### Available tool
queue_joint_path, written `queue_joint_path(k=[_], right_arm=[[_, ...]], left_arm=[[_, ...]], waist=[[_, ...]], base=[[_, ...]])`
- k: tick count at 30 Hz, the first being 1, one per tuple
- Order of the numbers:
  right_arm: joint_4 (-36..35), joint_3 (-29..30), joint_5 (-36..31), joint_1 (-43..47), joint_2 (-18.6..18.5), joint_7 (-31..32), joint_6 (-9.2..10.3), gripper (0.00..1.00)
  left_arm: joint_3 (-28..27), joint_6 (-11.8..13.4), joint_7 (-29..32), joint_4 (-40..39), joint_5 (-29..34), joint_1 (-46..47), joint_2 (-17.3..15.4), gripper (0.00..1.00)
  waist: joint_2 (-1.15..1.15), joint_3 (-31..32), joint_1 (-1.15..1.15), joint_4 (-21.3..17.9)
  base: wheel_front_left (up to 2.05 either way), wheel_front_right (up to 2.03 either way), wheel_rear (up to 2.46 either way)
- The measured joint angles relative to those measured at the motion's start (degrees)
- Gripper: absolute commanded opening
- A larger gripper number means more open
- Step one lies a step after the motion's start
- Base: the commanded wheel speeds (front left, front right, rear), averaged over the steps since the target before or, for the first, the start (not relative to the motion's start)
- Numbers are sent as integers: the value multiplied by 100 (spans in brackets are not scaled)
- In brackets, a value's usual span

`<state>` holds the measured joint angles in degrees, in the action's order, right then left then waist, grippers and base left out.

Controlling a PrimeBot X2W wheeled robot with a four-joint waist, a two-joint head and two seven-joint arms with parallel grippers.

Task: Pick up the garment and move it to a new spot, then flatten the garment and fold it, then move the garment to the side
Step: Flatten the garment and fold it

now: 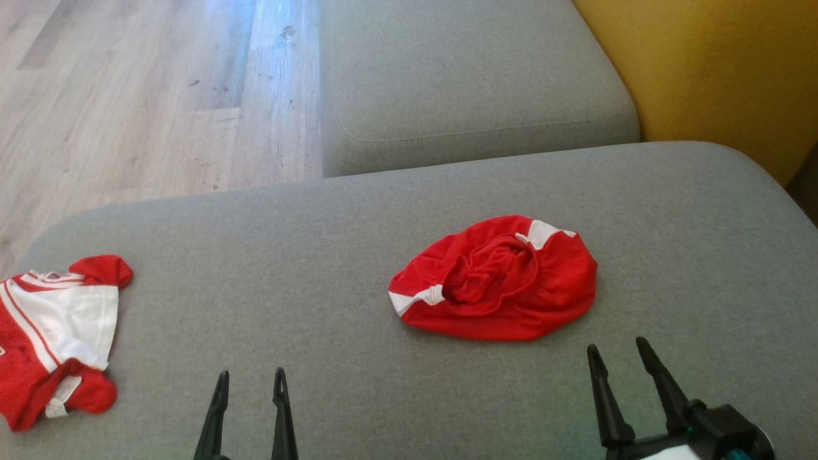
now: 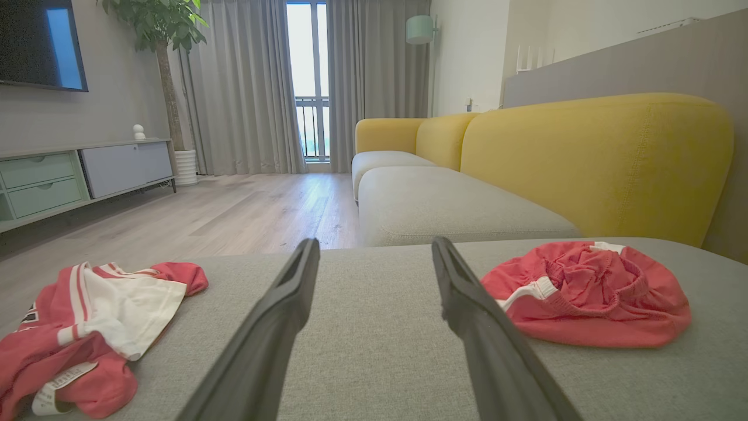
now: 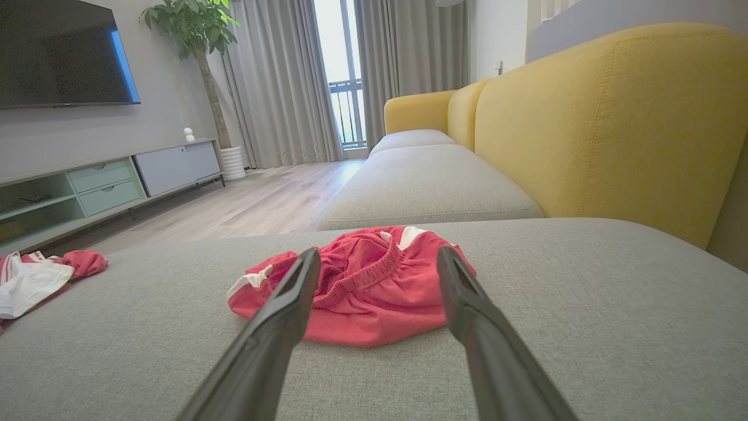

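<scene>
A crumpled red fabric garment with white side stripes (image 1: pixel 495 278) lies bunched on the grey woven seat cushion (image 1: pixel 307 255), right of centre. The right gripper (image 1: pixel 617 345), fingers spread, sits near the garment's lower edge without contact. The left gripper (image 1: pixel 251 372), fingers likewise apart, is empty. A red-and-white mesh jersey (image 1: pixel 54 332) lies at the cushion's left edge.

The left gripper (image 1: pixel 251 377) rises from the bottom edge, left of centre in the head view, its two dark fingers (image 1: pixel 215 415) spread apart and pointing up the frame. The right gripper (image 1: pixel 617 350), at lower right, is likewise spread wide, leaning slightly leftward above its dark wrist housing (image 1: pixel 725 425).
</scene>
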<state>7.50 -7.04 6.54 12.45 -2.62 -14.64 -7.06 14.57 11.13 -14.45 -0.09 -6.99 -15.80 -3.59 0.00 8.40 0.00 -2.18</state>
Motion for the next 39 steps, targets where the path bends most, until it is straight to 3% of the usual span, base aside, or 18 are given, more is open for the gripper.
queue_joint_path(k=[12,20,33,39], right_arm=[[0,-15,0,-1,1,0,0,100],[-36,-37,-60,-15,0,0,0,100],[-134,-181,-66,-762,-107,0,0,100],[-125,-328,-22,-1310,-97,0,0,100]], left_arm=[[1,-13,0,35,2,-1,2,100],[274,-470,1,490,-66,239,3,100],[2334,-1428,5,2407,-746,3699,45,100],[3110,-1577,101,3222,-1416,4991,62,100]], waist=[[0,-9,0,-15],[0,-214,0,-127],[0,-1333,2,-553],[0,-1932,3,-940]], base=[[0,0,0],[0,0,0],[0,0,0],[0,0,0]])
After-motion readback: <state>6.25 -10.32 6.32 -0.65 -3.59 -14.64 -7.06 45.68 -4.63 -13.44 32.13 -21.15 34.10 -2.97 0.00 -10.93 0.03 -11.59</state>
